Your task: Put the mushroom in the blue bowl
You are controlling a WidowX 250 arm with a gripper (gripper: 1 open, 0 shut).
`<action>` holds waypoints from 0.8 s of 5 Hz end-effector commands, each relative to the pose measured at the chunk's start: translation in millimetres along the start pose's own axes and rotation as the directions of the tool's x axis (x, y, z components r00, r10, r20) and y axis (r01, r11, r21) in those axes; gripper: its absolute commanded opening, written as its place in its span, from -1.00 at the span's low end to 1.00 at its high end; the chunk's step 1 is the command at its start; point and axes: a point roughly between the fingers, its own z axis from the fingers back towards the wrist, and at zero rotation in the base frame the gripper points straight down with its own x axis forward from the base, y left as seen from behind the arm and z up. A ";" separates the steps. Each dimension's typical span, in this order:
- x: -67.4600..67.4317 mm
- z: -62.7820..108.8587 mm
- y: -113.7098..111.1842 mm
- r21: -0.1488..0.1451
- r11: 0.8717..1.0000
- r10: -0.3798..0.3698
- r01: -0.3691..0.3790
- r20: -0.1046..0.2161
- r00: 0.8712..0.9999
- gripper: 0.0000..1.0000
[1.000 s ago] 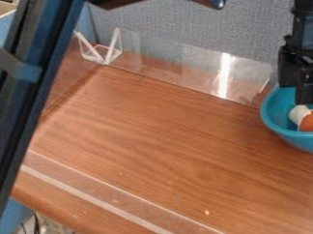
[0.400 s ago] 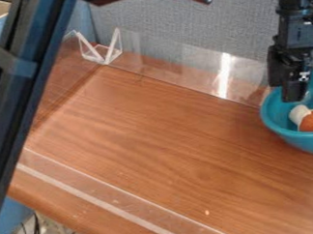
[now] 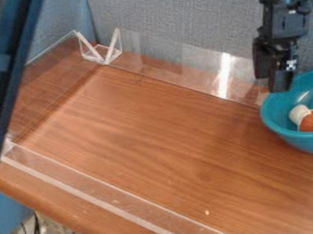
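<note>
The blue bowl [image 3: 286, 127] sits at the right edge of the wooden table, partly cut off by the frame. Inside it lies the mushroom [image 3: 305, 118], cream stem to the left and reddish-brown cap to the right. My gripper [image 3: 279, 78] hangs above and just left of the bowl's rim, pointing down. Its dark fingers stand open with nothing between them. It does not touch the mushroom or the bowl.
A clear plastic barrier [image 3: 209, 71] runs along the back of the wooden table [image 3: 147, 139], with a folded clear stand [image 3: 99, 45] at the back left. A dark blue post [image 3: 8, 76] crosses the left foreground. Grey fabric wall behind.
My gripper has risen and shifted left, away from over the bowl. The mushroom stays lying in the bowl. The blue post in the foreground has swung left.
</note>
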 end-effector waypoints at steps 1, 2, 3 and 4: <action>-6.5 49.3 -6.9 0.077 0.996 0.029 -0.034 0.070 0.997 1.00; -8.3 53.5 -4.1 0.075 0.997 0.003 -0.008 0.057 0.998 1.00; -4.0 46.2 -5.8 0.081 0.997 0.017 -0.021 0.059 0.998 1.00; 0.1 39.3 -7.8 0.087 0.996 0.030 -0.035 0.062 0.998 1.00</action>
